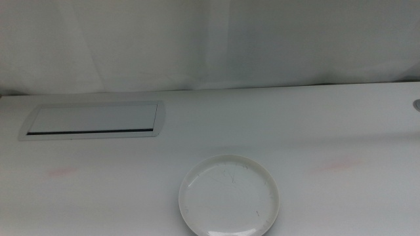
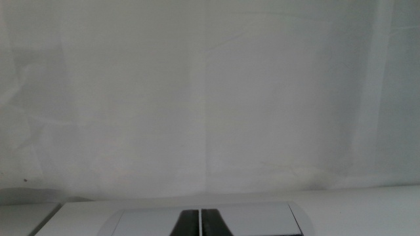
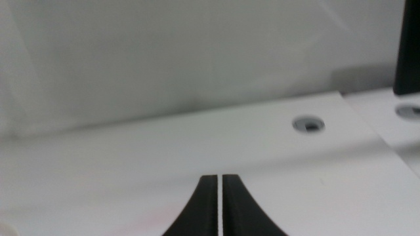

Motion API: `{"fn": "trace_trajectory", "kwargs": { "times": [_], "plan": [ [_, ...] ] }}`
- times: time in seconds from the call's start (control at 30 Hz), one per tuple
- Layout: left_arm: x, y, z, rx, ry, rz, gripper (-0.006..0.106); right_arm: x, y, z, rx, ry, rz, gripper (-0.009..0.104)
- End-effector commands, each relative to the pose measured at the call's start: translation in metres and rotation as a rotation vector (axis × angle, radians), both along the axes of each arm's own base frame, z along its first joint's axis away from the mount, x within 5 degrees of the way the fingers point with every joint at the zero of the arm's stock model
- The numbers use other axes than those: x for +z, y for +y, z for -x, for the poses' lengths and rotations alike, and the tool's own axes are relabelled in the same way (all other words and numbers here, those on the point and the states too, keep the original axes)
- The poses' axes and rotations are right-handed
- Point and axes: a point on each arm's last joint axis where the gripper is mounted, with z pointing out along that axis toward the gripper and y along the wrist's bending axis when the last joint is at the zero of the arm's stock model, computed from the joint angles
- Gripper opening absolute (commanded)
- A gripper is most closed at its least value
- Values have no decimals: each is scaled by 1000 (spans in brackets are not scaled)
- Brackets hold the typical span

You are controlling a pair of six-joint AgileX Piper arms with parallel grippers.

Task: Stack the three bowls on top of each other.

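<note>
A single cream white bowl (image 1: 230, 195) is seen at the near edge of the bench (image 1: 315, 124), slightly right of centre, its lower rim cut by the picture's edge. It sits upright and nothing is held in it; only small specks are seen on its inner face. No other bowl is shown in any view.

Bare bench surface is seen on both sides of the bowl and behind it. Farther back on the left, a flat white rectangular panel (image 1: 94, 120) is set flush into the bench, with a dark slot along its near side. A small round hole (image 3: 308, 123) is seen near the far right edge. A white curtain (image 1: 210, 42) closes off the back.

Neither arm appears in the middle view. In the wrist views, the left end effector (image 2: 200, 223) and the right end effector (image 3: 220, 206) are each seen with jaws together, only a thin slit between them, nothing held or touched.
</note>
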Motion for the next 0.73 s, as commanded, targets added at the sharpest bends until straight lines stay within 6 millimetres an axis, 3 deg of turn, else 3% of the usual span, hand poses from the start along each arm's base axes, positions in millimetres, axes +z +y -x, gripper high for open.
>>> {"fn": "trace_trajectory", "kwargs": {
  "times": [0.0,0.13,0.4,0.7],
  "plan": [
    [-13,0,-1,2,36,19,-3,-1,1,-4,11,-95,19,-2],
    [-13,0,-1,2,36,19,-3,-12,3,-11,28,-195,95,-2],
    [-13,0,-1,2,36,19,-3,-64,3,-18,40,-56,139,-2],
    [-14,0,-1,4,43,20,-3,-71,5,-19,55,-79,135,-2]
  ]
}}
